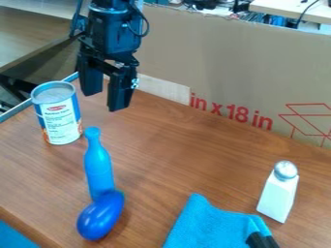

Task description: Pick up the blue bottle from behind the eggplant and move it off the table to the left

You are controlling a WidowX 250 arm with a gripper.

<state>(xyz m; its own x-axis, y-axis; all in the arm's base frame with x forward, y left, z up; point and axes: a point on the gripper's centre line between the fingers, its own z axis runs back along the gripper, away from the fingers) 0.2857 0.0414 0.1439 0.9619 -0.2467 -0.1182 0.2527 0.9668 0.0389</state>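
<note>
The black gripper (105,99) hangs at the upper left above the wooden table (181,160), its two fingers apart with nothing between them. Nearest to it, just below and to the left, a can (59,116) with a white and blue label stands upright. A blue bottle-shaped object (98,167) stands to the can's lower right, its narrow neck up. At its wide end, a darker blue oval object (101,216) touches or overlaps it.
A blue cloth (210,225) lies at the bottom, with a black object (260,240) on its right part. To the right is a white shaker (279,193) with a metal top. A cardboard wall (239,68) borders the table's back.
</note>
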